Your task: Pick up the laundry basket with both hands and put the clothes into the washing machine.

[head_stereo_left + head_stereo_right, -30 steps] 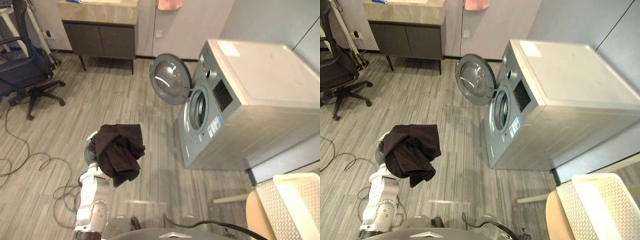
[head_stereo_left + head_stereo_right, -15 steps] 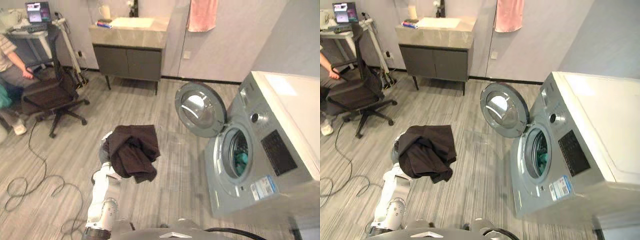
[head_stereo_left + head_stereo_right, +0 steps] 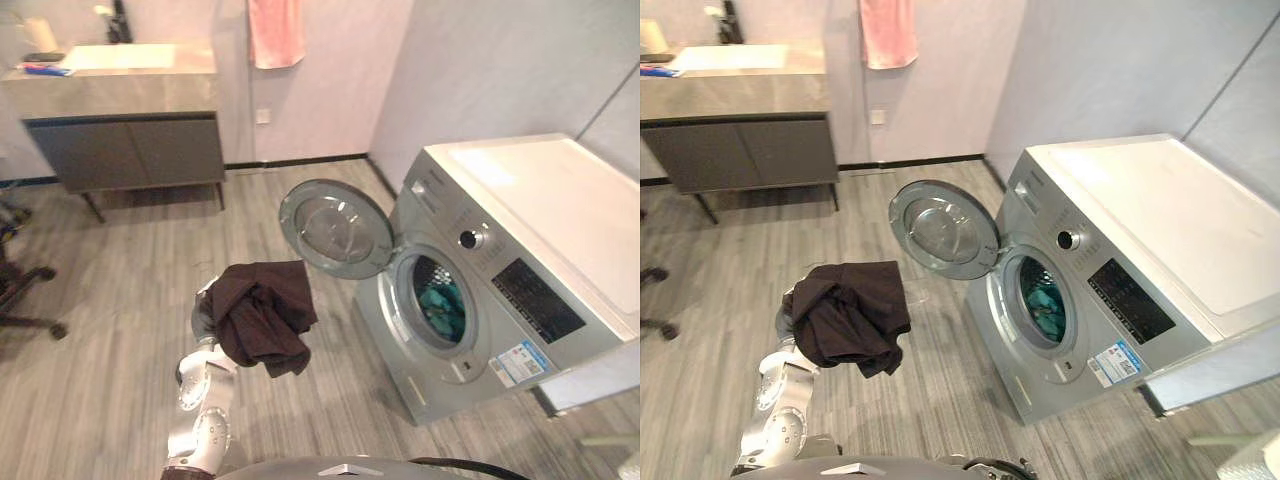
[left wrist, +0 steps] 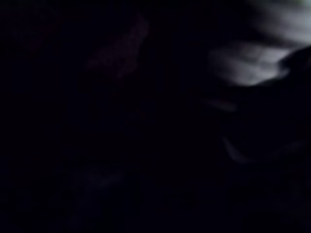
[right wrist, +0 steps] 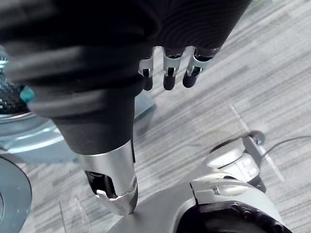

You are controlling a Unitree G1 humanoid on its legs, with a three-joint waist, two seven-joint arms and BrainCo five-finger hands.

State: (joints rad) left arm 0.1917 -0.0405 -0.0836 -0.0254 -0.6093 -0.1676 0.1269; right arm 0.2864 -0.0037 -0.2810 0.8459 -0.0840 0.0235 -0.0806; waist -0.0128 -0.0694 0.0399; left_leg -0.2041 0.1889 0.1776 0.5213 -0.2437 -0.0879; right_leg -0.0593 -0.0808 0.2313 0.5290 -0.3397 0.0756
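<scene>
Dark garment (image 3: 262,315) drapes over the raised left hand (image 3: 204,304), gripped in its fingers, near the washing machine (image 3: 520,300) and its open door (image 3: 335,228); right hand (image 5: 167,73) hangs slack, empty.

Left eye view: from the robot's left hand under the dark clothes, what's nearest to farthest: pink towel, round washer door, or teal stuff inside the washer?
1. Round door, open, just right of the left hand.
2. Teal clothes, inside past that door, farther right.
3. Pink towel, up on the far wall.
</scene>
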